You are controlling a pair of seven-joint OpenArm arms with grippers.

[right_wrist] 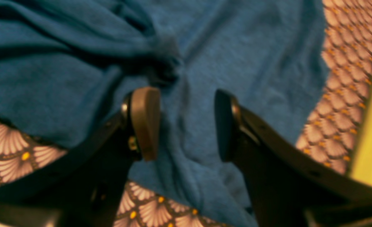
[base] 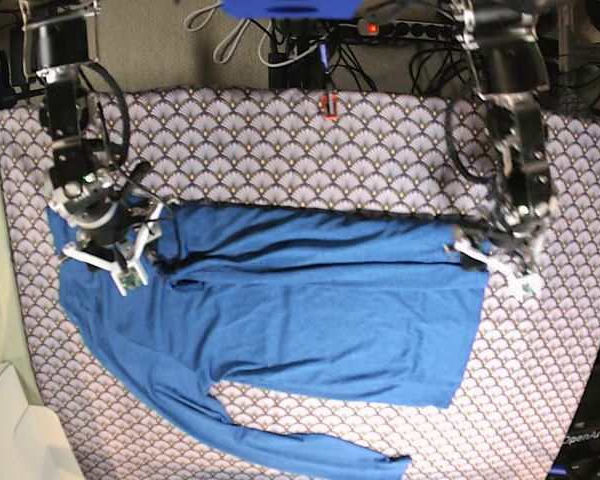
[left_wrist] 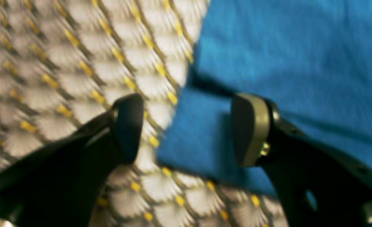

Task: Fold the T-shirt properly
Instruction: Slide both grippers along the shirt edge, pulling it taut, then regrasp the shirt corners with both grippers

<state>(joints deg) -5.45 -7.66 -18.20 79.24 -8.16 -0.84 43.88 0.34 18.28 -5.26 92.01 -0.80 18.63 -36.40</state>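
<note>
The blue T-shirt [base: 310, 320] lies spread across the table, its far edge folded over in a long band and one long sleeve trailing toward the front. My left gripper [left_wrist: 189, 126] is open at the shirt's right end [left_wrist: 299, 47], one finger over the cloth and one over the tablecloth; it also shows in the base view [base: 490, 262]. My right gripper [right_wrist: 186, 123] is open over bunched, wrinkled shirt fabric [right_wrist: 252, 56] at the left end, near the shoulder in the base view [base: 120, 255]. Neither holds anything.
The scallop-patterned lilac-white tablecloth [base: 280, 150] covers the table. A small red object [base: 328, 103] and cables sit at the far edge. A pale green-white surface [base: 0, 400] borders the table's left side; it shows in the right wrist view [right_wrist: 371, 142].
</note>
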